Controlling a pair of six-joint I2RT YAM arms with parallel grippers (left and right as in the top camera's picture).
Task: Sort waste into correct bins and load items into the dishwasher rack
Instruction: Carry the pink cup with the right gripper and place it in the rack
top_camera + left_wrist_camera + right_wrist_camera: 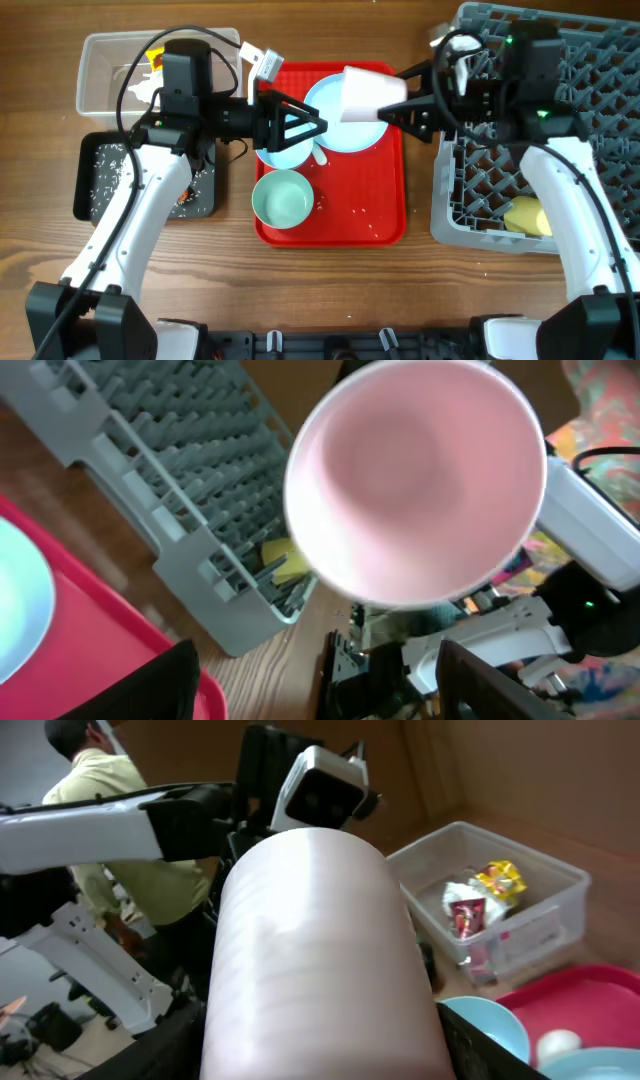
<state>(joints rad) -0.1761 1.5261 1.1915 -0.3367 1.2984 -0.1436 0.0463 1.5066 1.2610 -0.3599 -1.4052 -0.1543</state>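
The pale pink cup (365,92) lies on its side in the air over the red tray, and my right gripper (400,98) is shut on it, one finger on each side of its wall (320,950). Its open mouth (415,480) faces my left gripper (318,127), which stands open just left of the cup, touching nothing. Below them a light blue plate (335,125) and one light blue and one mint green bowl rest on the tray. A yellow cup (527,215) lies in the grey dishwasher rack (590,120).
The red tray (385,215) sits at mid-table. The clear bin (105,75) at the back left holds yellow and red wrappers (495,880). In front of it the black bin (110,185) holds scattered rice grains. A small white lump (555,1045) lies on the tray.
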